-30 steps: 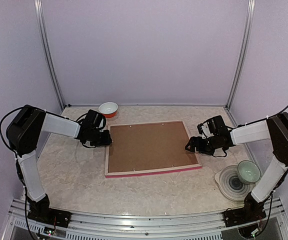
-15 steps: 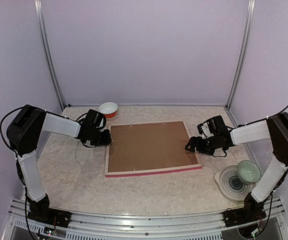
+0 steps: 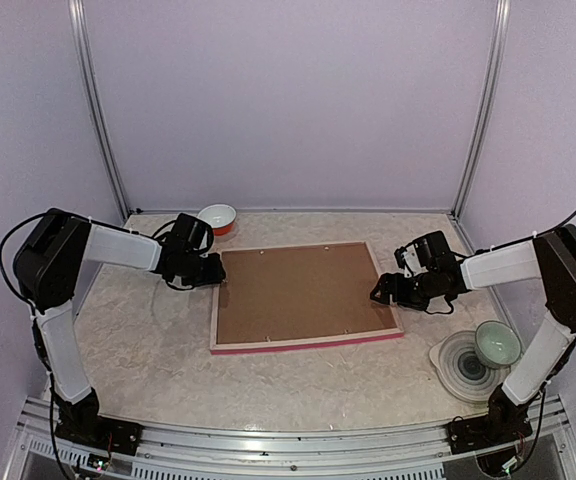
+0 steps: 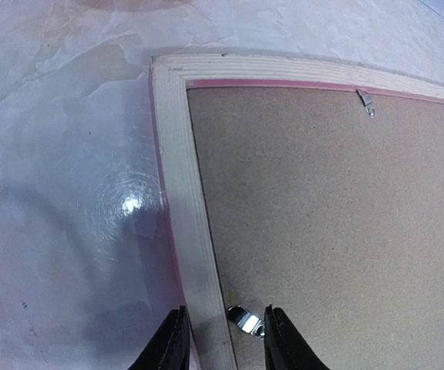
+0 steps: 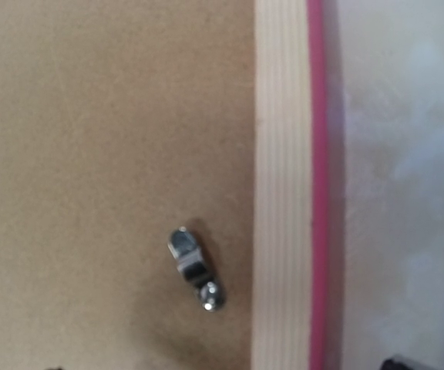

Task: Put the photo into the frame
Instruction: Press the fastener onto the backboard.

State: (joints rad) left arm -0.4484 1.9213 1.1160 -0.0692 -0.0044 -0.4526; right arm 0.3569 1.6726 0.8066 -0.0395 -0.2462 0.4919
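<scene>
One frame face down mid-worktop, one brown backing board in it; photo hidden. Two bowls: red bowl at the back, green bowl on one plate at right. Fingers of left end effector apart, astride the left rail; right end effector wide apart at the right rail. Marbled surface, lilac walls.
</scene>
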